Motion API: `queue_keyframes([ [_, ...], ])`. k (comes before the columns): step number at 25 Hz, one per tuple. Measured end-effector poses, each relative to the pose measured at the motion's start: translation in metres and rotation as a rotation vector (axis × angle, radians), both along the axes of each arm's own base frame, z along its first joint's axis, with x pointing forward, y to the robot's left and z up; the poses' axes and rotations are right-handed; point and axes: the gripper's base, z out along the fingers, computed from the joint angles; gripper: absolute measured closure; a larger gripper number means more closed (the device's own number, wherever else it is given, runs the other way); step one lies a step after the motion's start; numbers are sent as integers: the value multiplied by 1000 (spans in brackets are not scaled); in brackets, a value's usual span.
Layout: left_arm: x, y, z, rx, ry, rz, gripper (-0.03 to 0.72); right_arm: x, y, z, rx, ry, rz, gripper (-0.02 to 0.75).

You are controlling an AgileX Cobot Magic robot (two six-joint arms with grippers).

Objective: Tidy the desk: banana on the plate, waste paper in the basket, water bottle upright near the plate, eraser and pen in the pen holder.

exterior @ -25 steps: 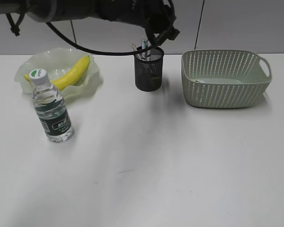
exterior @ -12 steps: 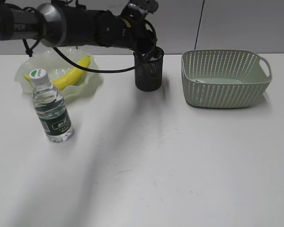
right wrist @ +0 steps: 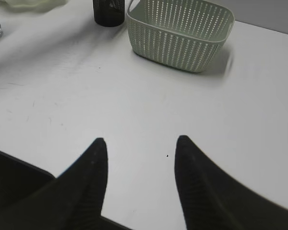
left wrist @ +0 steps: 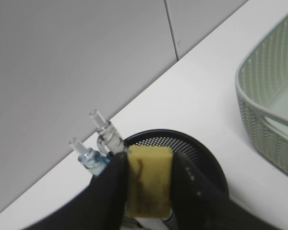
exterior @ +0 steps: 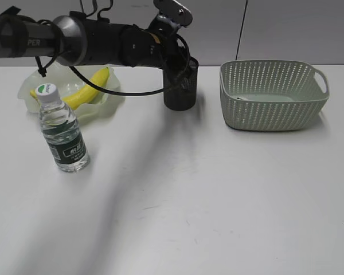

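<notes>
Now we hold yellow eraser (left wrist: pixel 149 179) between left gripper (left wrist: pixel 150 184) fingers above pen holder (left wrist: pixel 201 158); right gripper (right wrist: pixel 140 143) gapes empty, well off holder.

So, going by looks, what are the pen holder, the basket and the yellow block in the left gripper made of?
Pen holder: black wire mesh, probably metal, since light shows through its fine grid. Basket: matte sage-green moulded plastic, with regular perforated walls and a handle cut-out. Yellow block, likely the eraser, between the left gripper's fingers: dull, slightly pitted and smudged, suggesting rubber or foam; the pictures cannot settle which.
</notes>
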Motion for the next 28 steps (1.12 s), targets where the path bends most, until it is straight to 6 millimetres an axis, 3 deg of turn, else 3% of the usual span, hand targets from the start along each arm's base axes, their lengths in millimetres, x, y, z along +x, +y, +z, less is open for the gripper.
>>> queue_keyframes([
  [3,0,0,1,-2,-3,0,291,0,0,0,0,0,0,364],
  [7,-1,1,16,-17,-26,0,233,0,0,0,0,0,0,364],
  [11,-7,5,53,-49,-76,-2,224,0,0,0,0,0,0,364],
  [15,-23,13,103,-67,-97,-13,223,0,0,0,0,0,0,364],
  [21,-65,36,178,-38,-37,-52,223,0,0,0,0,0,0,364],
  [28,-133,75,242,-9,164,-56,223,0,0,0,0,0,0,367],
])
